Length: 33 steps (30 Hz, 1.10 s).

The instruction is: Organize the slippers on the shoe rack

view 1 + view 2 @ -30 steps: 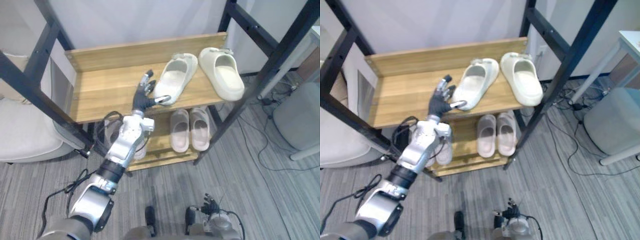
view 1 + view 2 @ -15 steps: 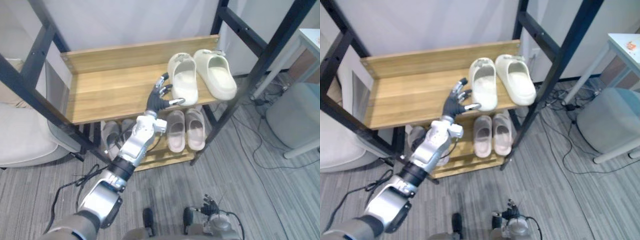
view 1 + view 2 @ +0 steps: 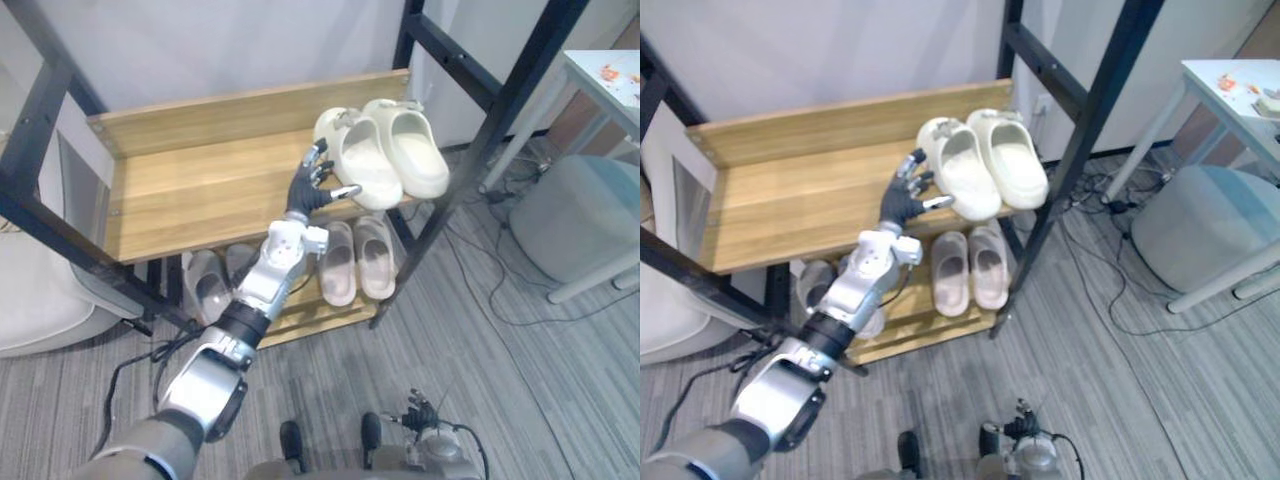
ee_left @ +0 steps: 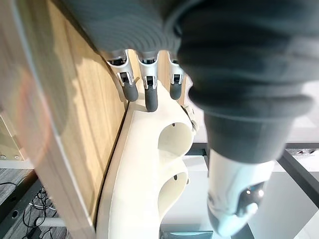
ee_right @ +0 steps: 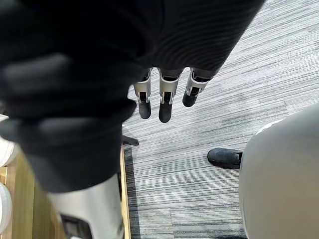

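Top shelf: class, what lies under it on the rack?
A lower shelf holds a pink pair and a grey pair partly behind the left arm. The top shelf covers the lower shelf's back.

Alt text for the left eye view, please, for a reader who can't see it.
The left robot hand, fingers straight, touches the left cream slipper, side by side with the right cream slipper at the right end of the shoe rack's upper shelf. Pink slippers and grey slippers sit on the lower shelf.
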### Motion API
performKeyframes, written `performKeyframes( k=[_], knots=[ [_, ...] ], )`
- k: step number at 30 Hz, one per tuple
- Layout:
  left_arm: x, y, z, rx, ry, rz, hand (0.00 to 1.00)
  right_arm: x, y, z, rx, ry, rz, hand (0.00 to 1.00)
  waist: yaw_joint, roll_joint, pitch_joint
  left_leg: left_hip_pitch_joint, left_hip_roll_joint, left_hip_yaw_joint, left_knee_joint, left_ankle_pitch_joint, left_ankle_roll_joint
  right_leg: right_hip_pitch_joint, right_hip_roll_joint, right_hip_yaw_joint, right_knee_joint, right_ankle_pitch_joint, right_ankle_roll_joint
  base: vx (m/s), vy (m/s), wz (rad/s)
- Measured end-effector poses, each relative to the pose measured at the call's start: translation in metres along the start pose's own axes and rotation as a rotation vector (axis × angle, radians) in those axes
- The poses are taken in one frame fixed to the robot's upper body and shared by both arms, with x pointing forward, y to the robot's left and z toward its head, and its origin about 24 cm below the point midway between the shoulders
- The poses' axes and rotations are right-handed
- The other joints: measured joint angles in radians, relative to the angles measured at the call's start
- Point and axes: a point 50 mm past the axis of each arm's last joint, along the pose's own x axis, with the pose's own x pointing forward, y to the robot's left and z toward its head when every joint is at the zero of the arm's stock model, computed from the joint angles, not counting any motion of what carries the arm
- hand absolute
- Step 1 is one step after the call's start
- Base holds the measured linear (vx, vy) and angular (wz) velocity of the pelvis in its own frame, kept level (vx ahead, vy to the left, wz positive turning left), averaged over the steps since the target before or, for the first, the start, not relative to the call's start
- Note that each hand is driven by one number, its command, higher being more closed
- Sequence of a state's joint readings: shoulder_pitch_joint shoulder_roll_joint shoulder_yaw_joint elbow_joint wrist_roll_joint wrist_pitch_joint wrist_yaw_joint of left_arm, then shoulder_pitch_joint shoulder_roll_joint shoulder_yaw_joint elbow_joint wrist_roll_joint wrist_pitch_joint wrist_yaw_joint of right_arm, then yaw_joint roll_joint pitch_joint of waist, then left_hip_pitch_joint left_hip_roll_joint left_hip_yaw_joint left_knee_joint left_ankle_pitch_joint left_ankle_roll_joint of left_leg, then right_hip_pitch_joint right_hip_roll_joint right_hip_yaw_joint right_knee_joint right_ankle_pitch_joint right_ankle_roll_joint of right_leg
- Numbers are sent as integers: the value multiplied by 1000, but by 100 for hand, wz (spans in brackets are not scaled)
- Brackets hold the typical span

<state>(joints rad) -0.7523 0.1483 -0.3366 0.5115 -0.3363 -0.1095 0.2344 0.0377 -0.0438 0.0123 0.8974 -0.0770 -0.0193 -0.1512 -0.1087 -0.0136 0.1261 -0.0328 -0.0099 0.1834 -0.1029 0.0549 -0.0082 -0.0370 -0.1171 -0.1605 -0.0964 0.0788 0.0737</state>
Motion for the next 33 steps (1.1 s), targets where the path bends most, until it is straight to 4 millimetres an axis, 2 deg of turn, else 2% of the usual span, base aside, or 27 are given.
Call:
performKeyframes(
  k=[4,9,13,17,22,28,30,32,33],
  knots=[
    [0,7,1,0,-1,21,0,0,0,0,0,-1,1,0,2,0,0,0,0,-2,0,0,0,4,0,-2,0,0,0,0,0,0],
    [-10,16,0,-11,-15,37,0,0,1,1,0,1,3,0,1,0,0,2,0,-13,0,1,1,14,1,-16,1,0,0,6,-3,8],
    [-40,17,-5,-69,-37,8,0,1,2,1,-3,9,8,0,13,-1,-1,5,-1,-42,0,5,4,32,-1,-50,0,-1,1,-10,-4,20],
    [-64,-4,-3,-134,-57,-114,0,1,4,0,-14,22,14,0,43,-1,-1,5,-9,-84,0,15,9,54,-7,-94,0,-7,4,-32,5,32],
    [-98,-32,-5,-242,-56,-273,0,1,8,-5,-33,43,30,0,65,0,-7,5,-16,-146,0,20,5,83,-12,-162,0,-21,7,-30,12,42],
    [-153,-60,-55,-362,198,-421,0,1,9,-8,-51,57,39,0,89,6,-35,5,-18,-182,0,24,-1,106,-11,-199,1,-37,5,6,-4,17],
    [-165,-61,-76,-369,292,-416,0,1,9,-9,-52,61,39,0,90,7,-40,7,-17,-199,0,27,-2,109,-9,-215,3,-38,4,13,-15,20],
    [-183,-52,-110,-333,441,-353,0,0,10,-11,-53,65,39,0,98,7,-45,16,-15,-205,0,27,-3,121,-6,-217,3,-43,4,13,-14,10],
    [-189,-49,-119,-313,487,-335,0,0,10,-12,-53,67,40,0,99,7,-45,20,-15,-207,0,27,-3,126,-5,-218,3,-44,5,13,-15,7]
  ],
)
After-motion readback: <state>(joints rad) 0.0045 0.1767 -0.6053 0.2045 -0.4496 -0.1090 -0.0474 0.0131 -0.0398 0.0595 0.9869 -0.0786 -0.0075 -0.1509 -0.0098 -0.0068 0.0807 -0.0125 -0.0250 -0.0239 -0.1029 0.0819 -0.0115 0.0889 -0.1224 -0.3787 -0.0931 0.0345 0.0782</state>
